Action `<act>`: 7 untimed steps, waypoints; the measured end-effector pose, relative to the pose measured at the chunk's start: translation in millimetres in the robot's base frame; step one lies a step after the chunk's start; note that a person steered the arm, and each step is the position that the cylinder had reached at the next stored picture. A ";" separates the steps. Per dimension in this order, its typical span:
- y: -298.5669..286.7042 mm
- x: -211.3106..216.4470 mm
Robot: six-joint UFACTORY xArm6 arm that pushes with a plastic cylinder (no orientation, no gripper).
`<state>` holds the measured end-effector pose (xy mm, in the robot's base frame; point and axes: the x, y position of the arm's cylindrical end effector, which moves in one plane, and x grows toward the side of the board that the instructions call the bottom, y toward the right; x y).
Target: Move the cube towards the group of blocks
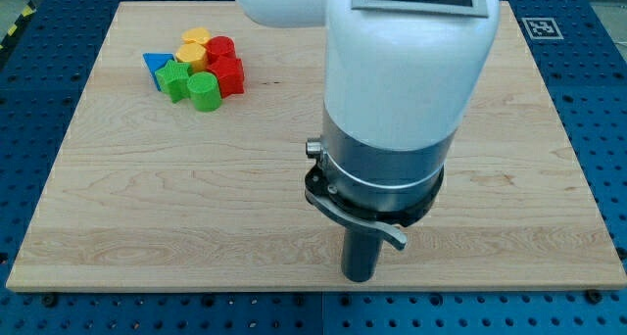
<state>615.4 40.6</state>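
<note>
A tight group of blocks lies at the view's upper left on the wooden board [118, 208]. It holds a blue block [154, 63], a yellow cylinder [197, 37], a second yellow block [189, 54], a red cylinder [221, 49], a red block [230, 76], a green star-like block [174, 80] and a green cylinder [205, 91]. No separate cube shows; the arm's large white and grey body [402, 90] hides the board's middle. My tip [360, 278] rests near the board's bottom edge, right of centre, far from the group.
The board lies on a blue perforated table [598, 100]. A black-and-white marker [541, 27] sits at the top right, off the board.
</note>
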 end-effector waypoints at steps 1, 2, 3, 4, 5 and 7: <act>41.5 0.1; 79.7 -23.2; 81.1 -73.5; 54.3 -86.4; 16.7 -92.1; -6.2 -126.4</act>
<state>489.0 34.4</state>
